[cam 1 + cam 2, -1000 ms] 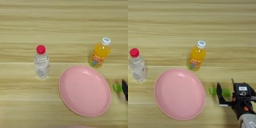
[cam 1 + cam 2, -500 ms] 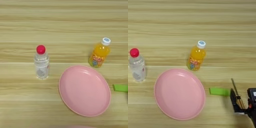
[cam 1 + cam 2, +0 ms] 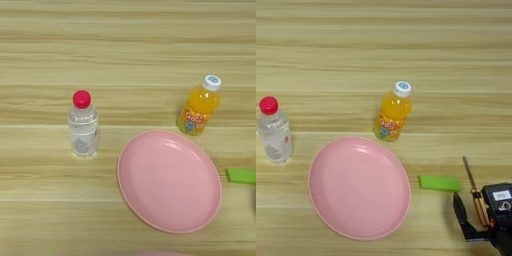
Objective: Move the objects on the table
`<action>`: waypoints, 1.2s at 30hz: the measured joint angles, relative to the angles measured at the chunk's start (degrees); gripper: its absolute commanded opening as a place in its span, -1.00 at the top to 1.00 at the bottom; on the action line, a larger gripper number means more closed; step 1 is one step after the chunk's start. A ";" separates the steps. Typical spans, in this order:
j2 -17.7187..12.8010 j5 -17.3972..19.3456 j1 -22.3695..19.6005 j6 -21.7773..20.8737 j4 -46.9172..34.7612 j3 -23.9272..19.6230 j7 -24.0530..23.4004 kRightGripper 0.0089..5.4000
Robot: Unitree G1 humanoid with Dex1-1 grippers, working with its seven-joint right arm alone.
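A large round pink plate [image 3: 358, 187] lies on the tan wooden table [image 3: 381, 45], with nothing on it. Just to its right a small flat green block [image 3: 439, 183] lies flat on the wood, a little apart from the rim. My right gripper [image 3: 463, 180] sits at the block's right end near the bottom right corner. It is open, its two black fingers spread apart with nothing held between them. In the left eye view only the block [image 3: 241, 175] shows at the right edge.
An orange juice bottle [image 3: 392, 114] with a white cap stands upright just behind the plate. A clear water bottle [image 3: 273, 132] with a red cap stands upright to the plate's left.
A second ago my gripper's fingers stood around the green block. It has since let go and drawn back to the right, and the block now lies flat beside the plate.
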 measured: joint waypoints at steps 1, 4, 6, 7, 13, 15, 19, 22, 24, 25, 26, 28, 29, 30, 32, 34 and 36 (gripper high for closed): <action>-0.03 -0.45 -0.21 -0.22 0.62 0.71 0.14 -0.99; -0.10 -1.70 -1.02 -0.56 2.23 1.99 0.14 -0.99; -0.10 -1.97 -1.51 -1.21 3.28 2.34 0.15 -0.99; -0.14 -2.47 -1.78 -1.35 3.90 2.36 0.13 -0.99; -0.61 -4.90 -2.33 -2.88 6.71 2.77 -0.08 -0.99; -0.85 -5.45 -2.74 -3.68 7.42 2.77 -0.46 -0.99; -1.33 -6.65 -2.89 -4.13 7.95 2.66 -0.77 -0.99; -1.40 -7.14 -2.96 -4.87 8.47 2.42 -0.94 -0.99; -1.64 -7.59 -3.47 -5.04 9.18 2.17 -1.20 -0.99; -1.73 -7.83 -3.91 -5.14 9.75 2.05 -1.57 -0.99; -1.79 -8.16 -4.14 -5.28 10.08 2.00 -1.91 -0.99; -1.88 -8.61 -4.24 -5.71 10.42 1.95 -2.11 -0.99; -1.89 -8.69 -4.31 -5.85 10.57 1.89 -2.14 -0.99; -1.89 -8.85 -4.40 -5.91 10.68 1.83 -2.14 -0.99; -1.91 -8.92 -4.77 -6.07 11.14 1.77 -2.19 -0.99; -1.97 -9.05 -5.43 -6.13 11.72 1.78 -2.24 -0.99; -1.99 -9.23 -6.16 -6.15 12.23 1.83 -2.29 -0.99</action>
